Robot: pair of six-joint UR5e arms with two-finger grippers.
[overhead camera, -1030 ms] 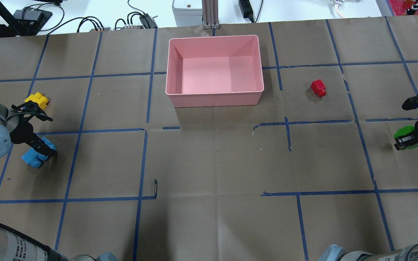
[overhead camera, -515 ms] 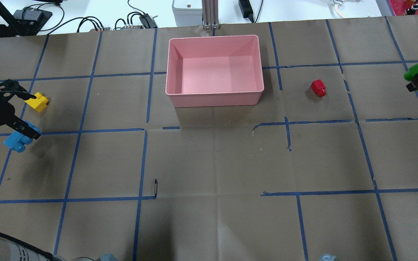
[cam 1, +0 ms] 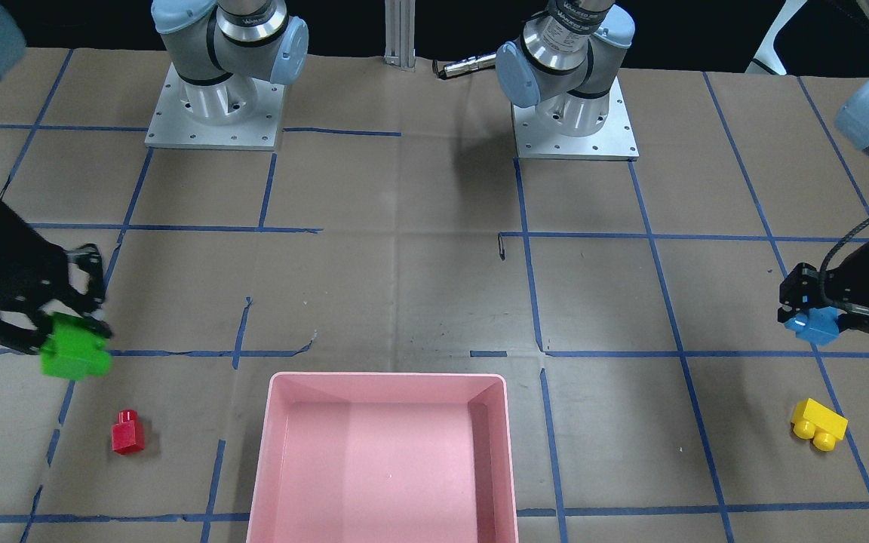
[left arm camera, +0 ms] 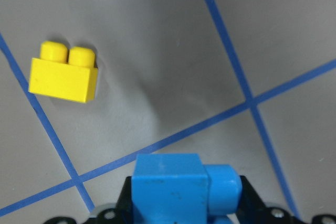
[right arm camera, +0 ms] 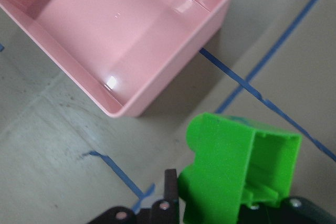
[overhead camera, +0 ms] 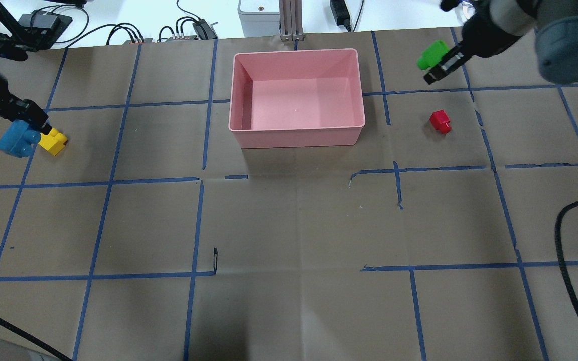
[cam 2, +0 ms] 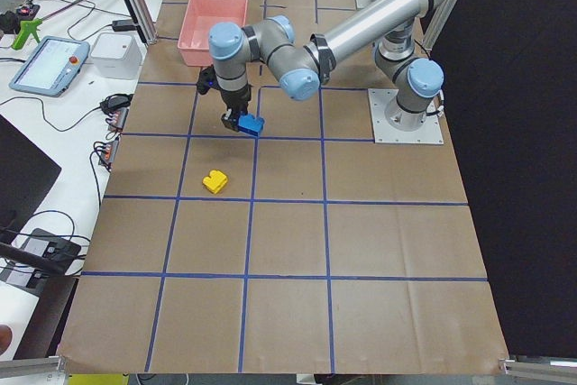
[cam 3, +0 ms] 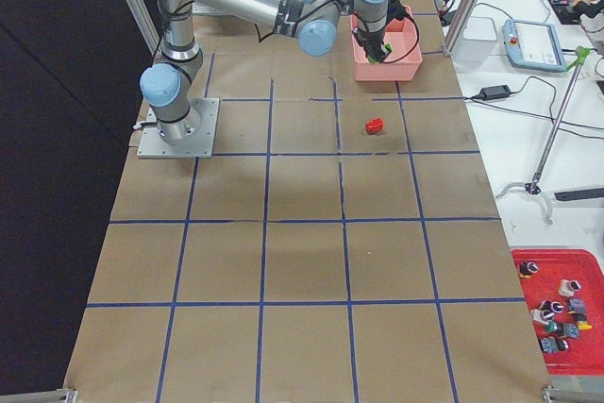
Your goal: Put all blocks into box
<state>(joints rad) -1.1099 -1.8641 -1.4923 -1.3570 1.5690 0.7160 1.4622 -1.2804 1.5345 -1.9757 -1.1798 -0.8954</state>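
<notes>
The pink box stands open at the far middle of the table and also shows in the front view and the right wrist view. My left gripper is shut on the blue block and holds it above the table, just left of the yellow block. The left wrist view shows the blue block held, with the yellow block below on the paper. My right gripper is shut on the green block, raised to the right of the box. The red block lies on the table right of the box.
Brown paper with a blue tape grid covers the table. An aluminium post, cables and electronics stand beyond the far edge behind the box. The two arm bases are bolted at the robot's side.
Both grippers have risen with their blocks. The right one carried the green block far and left, close to the box. The left one carried the blue block farther back, beside the yellow block.
</notes>
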